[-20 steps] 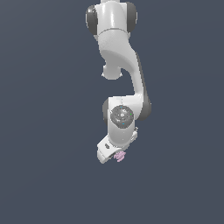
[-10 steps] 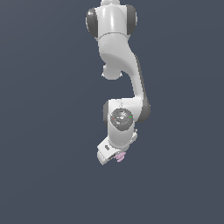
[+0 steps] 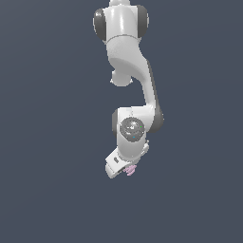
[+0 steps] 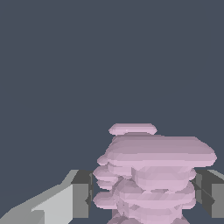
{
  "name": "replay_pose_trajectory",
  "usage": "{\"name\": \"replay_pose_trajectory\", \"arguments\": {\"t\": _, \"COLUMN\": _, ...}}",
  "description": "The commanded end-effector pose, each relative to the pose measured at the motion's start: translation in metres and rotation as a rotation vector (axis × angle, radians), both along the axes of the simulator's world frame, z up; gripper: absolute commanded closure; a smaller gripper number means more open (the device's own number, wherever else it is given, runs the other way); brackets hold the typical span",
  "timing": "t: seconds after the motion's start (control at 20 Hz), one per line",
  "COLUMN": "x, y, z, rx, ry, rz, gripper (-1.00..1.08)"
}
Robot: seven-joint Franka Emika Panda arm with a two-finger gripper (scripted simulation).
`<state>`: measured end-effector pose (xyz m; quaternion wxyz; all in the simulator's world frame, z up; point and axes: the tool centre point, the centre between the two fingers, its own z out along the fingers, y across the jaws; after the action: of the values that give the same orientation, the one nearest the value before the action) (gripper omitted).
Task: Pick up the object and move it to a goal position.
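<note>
Pale pink and lumpy, with stacked ridges and a jagged outline, the small object (image 4: 148, 175) is seen in the wrist view lying between the two dark grey finger pads (image 4: 81, 194) of the white robot gripper (image 4: 144, 197). Each pad is shown just beside a flank of the object, and contact seems likely, though a firm clamp cannot be confirmed from these renders. The object appears to be bracketed this way so that it can be carried to the goal, which is not marked anywhere in view.

In the exterior view, the white jointed arm (image 3: 128, 71) is seen hanging down from the top of the frame against a plain slate-grey background (image 3: 47, 142). It is bent at a rounded joint and angled toward the exterior view's left at the wrist. The gripper (image 3: 124, 169) is tilted downward, and a sliver of the pink object (image 3: 130, 170) is visible at its tip.
</note>
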<state>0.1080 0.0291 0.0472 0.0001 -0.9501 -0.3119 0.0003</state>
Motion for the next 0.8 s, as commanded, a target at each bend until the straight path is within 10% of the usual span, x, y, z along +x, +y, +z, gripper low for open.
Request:
{"name": "replay_pose_trajectory", "arguments": {"t": 0.0, "x": 0.000, "y": 0.000, "z": 0.002, "rx": 0.000, "ry": -0.001, "rz": 0.000, "gripper": 1.08}}
{"name": "replay_pose_trajectory", "arguments": {"t": 0.75, "x": -0.019, "y": 0.001, "z": 0.084, "rx": -0.001, "ry": 0.000, "rz": 0.000, "gripper": 1.08}}
